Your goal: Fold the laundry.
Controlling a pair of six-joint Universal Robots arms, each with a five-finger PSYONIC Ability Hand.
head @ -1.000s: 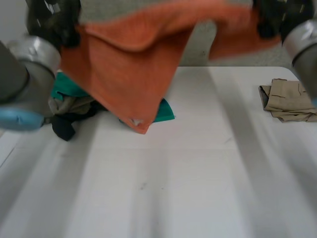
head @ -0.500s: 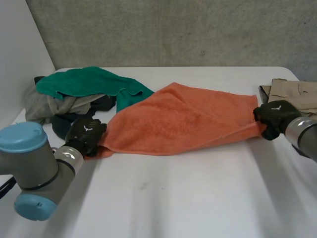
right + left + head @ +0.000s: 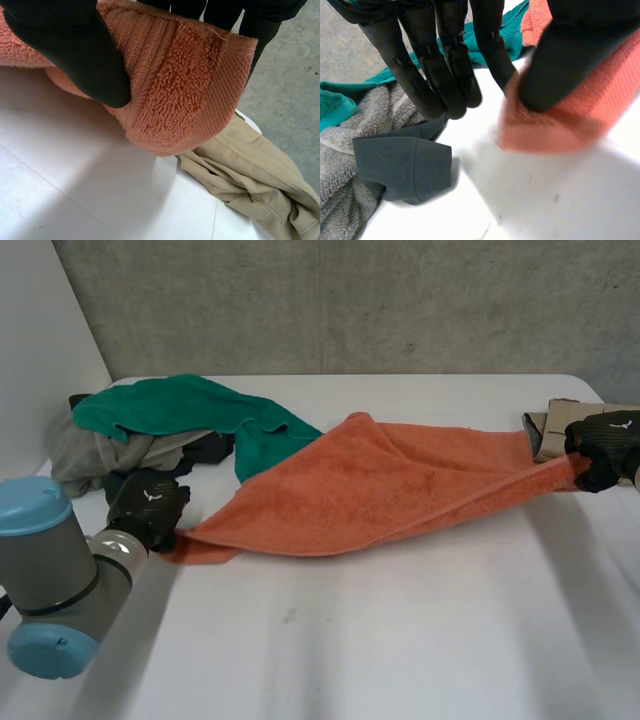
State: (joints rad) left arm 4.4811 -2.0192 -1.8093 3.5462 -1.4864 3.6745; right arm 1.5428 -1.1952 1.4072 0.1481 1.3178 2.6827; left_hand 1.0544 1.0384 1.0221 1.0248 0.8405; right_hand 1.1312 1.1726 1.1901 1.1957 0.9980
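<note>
An orange towel [image 3: 380, 490] lies stretched across the white table [image 3: 400, 640] between my two hands. My right hand [image 3: 605, 440] is at its right end, lifted a little off the table. In the right wrist view the thumb and fingers of the right hand [image 3: 75, 45] pinch the towel's hemmed edge [image 3: 185, 85]. My left hand [image 3: 150, 505] is at the towel's left corner, low on the table. In the left wrist view the fingers [image 3: 440, 65] are straight and off the cloth, with the thumb over the orange corner [image 3: 555, 130].
A laundry pile sits at the back left: a green towel [image 3: 170, 405], grey cloth [image 3: 85, 455] and a dark garment [image 3: 405, 165] at my left fingertips. Folded tan trousers [image 3: 550, 430] lie just behind my right hand, beside the towel's end [image 3: 250, 185].
The towel has come down from the air onto the table. My right hand has drawn its end further right, pulling it longer. My left hand has come down and its fingers have straightened.
</note>
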